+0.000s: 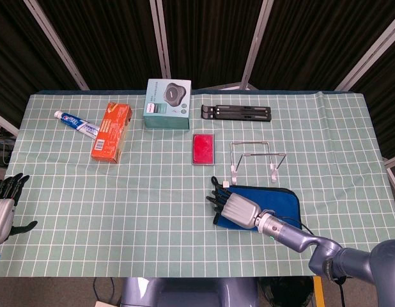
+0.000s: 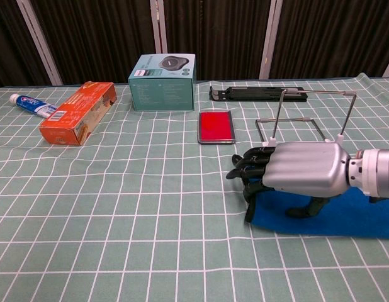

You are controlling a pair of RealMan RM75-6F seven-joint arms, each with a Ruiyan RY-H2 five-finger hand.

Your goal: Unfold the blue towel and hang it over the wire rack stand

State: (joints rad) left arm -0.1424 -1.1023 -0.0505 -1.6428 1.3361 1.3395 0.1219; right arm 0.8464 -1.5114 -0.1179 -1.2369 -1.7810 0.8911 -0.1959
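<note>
The blue towel (image 1: 280, 200) (image 2: 352, 215) lies folded flat on the table at the front right. My right hand (image 1: 233, 206) (image 2: 289, 170) hovers palm down over its left edge. The fingers (image 2: 250, 204) are bent downward and reach the towel's left border, and the thumb tip rests on the cloth. Nothing is lifted. The wire rack stand (image 1: 256, 160) (image 2: 311, 116) is upright just behind the towel. My left hand (image 1: 4, 203) is off the table's left edge with its fingers spread and nothing in it.
A red flat case (image 1: 202, 148) lies left of the rack. Behind it are a teal box (image 1: 167, 104) and a black folding stand (image 1: 236, 112). An orange box (image 1: 111, 132) and a toothpaste tube (image 1: 76, 123) lie at the back left.
</note>
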